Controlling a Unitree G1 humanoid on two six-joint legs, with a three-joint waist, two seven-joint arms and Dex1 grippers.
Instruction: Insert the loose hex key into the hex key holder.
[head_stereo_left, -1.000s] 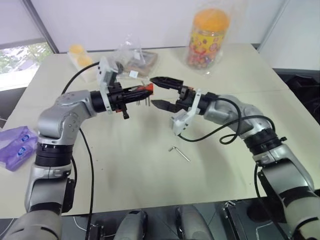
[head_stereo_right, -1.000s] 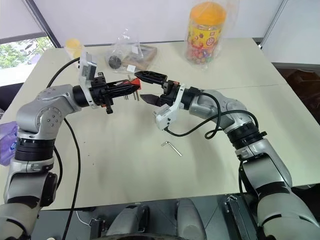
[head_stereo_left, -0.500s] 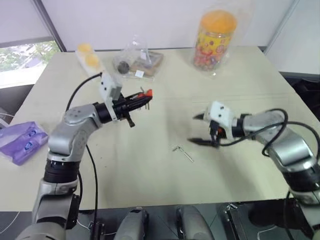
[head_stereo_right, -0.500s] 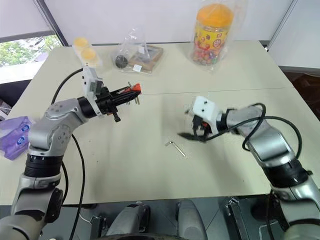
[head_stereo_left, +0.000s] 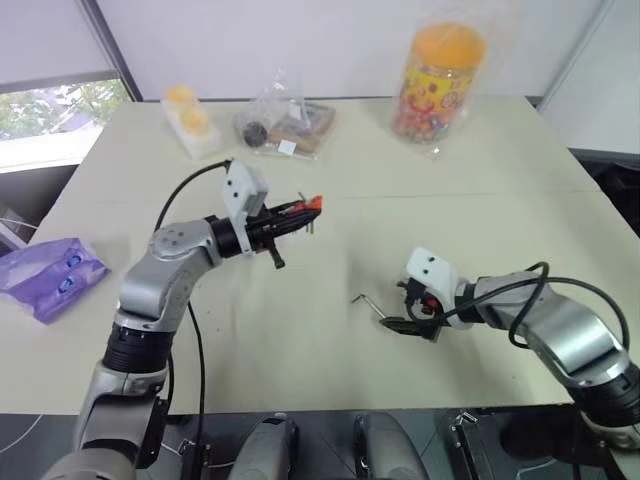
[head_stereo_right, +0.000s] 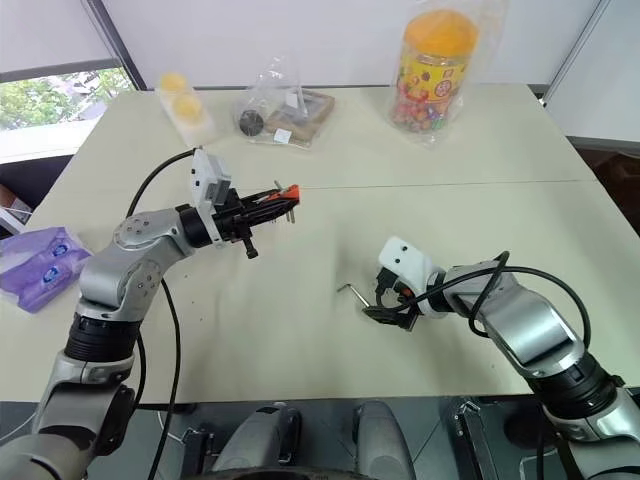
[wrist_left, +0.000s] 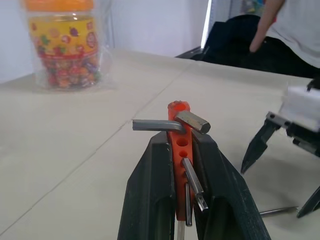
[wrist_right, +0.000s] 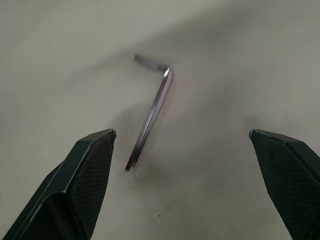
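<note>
The hex key holder (head_stereo_left: 312, 203), a small red-orange block with short grey keys sticking out, is clamped in my left gripper (wrist_left: 180, 137), held level above the table. The loose hex key (wrist_right: 152, 110), a thin L-shaped silver rod, lies flat on the table (head_stereo_left: 300, 340) to the holder's right and nearer to me. My right gripper (head_stereo_left: 398, 308) is low over the table, tilted down, open wide. In the right wrist view the key lies between its two fingertips (wrist_right: 95, 150), closer to one, touching neither.
At the table's far side stand a candy jar (head_stereo_left: 438, 80), a clear bag of small items (head_stereo_left: 283, 125) and yellow cups (head_stereo_left: 190, 115). A purple packet (head_stereo_left: 55, 280) lies at the left edge. A person (wrist_left: 295, 30) stands beyond the table in the left wrist view.
My right gripper left its place beside the holder, dropped to the table and rolled over, now straddling the loose key. The left gripper sank slightly with the holder. The camera view shifted.
</note>
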